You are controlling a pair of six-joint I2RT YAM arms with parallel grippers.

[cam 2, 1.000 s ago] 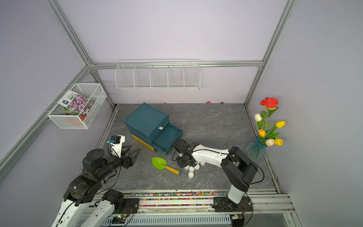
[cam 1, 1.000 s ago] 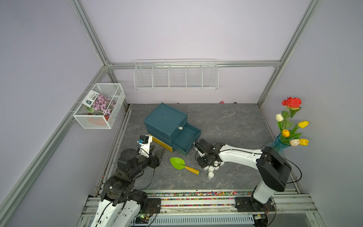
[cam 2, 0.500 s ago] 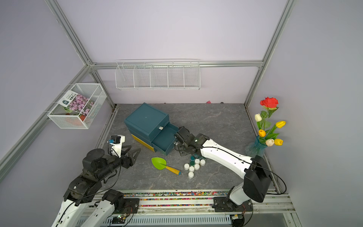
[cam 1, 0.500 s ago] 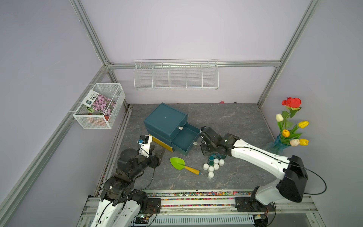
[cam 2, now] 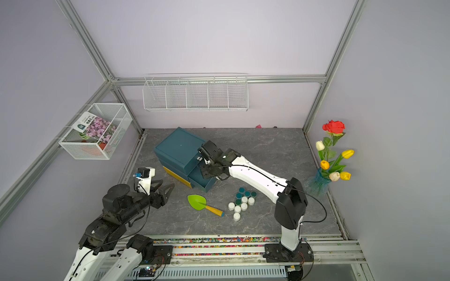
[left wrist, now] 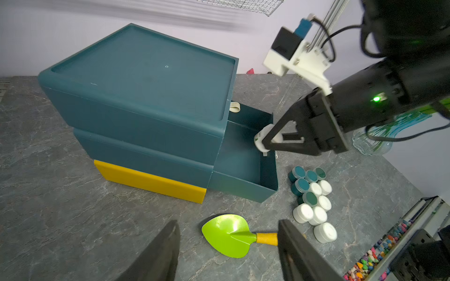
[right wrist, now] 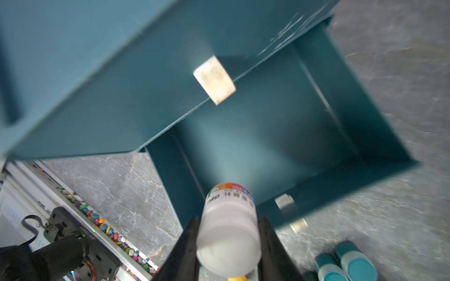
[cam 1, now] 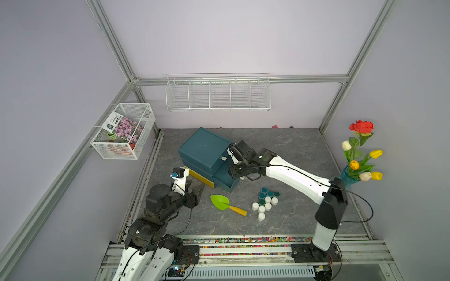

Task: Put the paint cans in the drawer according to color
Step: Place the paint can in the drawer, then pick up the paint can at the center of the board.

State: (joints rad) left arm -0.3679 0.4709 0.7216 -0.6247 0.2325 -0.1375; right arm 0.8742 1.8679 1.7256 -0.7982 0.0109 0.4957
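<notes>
Right wrist view: the right jaws are clamped on a white paint can (right wrist: 229,233), held over the open teal drawer (right wrist: 267,136). The left jaws stand part open and hold nothing, well above the bench (cam 1: 292,141) near a green trowel (cam 1: 220,202). The other cans (cam 1: 267,200), teal and white, sit clustered on the bench near the drawer.

My stereo head sits high above my bases and looks steeply down, far enough to hold the whole bench (cam 1: 299,141); both top views share nearly the same scene. My left wrist camera rides near, facing across the bench at the drawer unit (left wrist: 146,85), paint cans (left wrist: 311,194) and my right hand (left wrist: 264,142). My right wrist camera looks close past the white paint can (right wrist: 229,231) into the open drawer (right wrist: 267,133), which both wrist views share.
</notes>
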